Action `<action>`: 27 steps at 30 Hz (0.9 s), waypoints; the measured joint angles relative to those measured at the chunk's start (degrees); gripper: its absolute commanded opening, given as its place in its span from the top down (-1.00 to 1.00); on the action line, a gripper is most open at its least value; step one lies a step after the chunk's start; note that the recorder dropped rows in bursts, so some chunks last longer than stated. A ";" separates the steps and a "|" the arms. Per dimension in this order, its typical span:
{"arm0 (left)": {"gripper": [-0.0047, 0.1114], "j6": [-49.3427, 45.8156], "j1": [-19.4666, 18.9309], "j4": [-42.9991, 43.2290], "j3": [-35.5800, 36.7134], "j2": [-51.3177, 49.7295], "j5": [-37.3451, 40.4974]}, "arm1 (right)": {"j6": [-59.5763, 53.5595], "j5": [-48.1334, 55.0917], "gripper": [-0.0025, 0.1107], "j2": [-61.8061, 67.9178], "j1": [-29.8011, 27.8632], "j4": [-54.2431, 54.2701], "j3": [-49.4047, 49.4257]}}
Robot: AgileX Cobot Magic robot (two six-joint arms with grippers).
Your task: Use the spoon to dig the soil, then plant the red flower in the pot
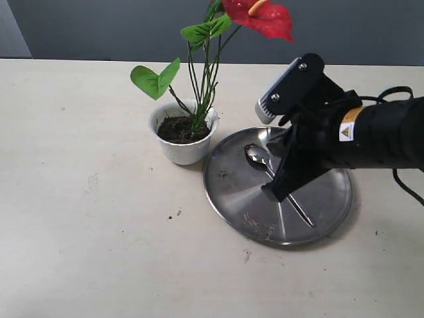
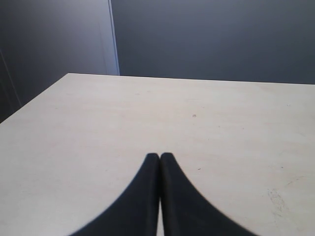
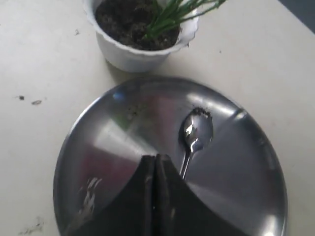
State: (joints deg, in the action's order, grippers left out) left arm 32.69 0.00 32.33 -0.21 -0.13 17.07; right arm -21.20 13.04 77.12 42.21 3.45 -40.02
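Soil [image 1: 173, 129] in the white pot [image 1: 182, 149], with the red flower [image 1: 262, 16] standing upright in it, stems sunk in the earth, bloom high above the scalloped rim. Just beside the pot, a round steel plate [image 1: 318, 199] on the bench [image 1: 79, 199]. On the plate, the spoon [image 1: 257, 158], bowl toward the pot, dark crumbs at its tip. Right end effector [image 1: 273, 192] fully closed, tips pressed together with nothing between them, well above the plate and the spoon; no contact with the handle. Left end effector [image 2: 159, 156] likewise closed, holding nothing, above the bench.
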 measured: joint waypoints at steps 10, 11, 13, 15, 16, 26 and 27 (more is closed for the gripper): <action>0.91 0.00 0.00 0.00 0.00 0.00 0.00 | 12.33 3.90 0.97 -23.97 0.00 0.99 11.91; 0.91 0.00 0.00 0.00 0.00 0.00 0.00 | 13.69 4.44 0.97 -26.16 0.00 1.72 12.06; 0.91 0.00 0.00 0.00 0.00 0.00 0.00 | 15.51 4.93 0.97 -31.08 0.00 4.83 12.10; 0.91 0.00 0.00 0.00 0.00 0.00 0.00 | 16.06 5.17 0.97 -35.34 0.00 7.82 12.10; 0.91 0.00 0.00 0.00 0.00 0.00 0.00 | 16.29 5.17 0.97 -37.25 0.00 8.88 12.10; 0.91 0.00 0.00 0.00 0.00 0.00 0.00 | 16.79 5.26 0.97 -47.93 0.00 10.71 12.10; 0.91 0.00 0.00 0.00 0.00 0.00 0.00 | 16.79 5.26 0.97 -48.71 0.00 10.82 12.21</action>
State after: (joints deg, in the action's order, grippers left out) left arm 32.69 0.00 32.33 -0.21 -0.13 17.07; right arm -4.41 18.30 28.41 42.21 14.27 -27.82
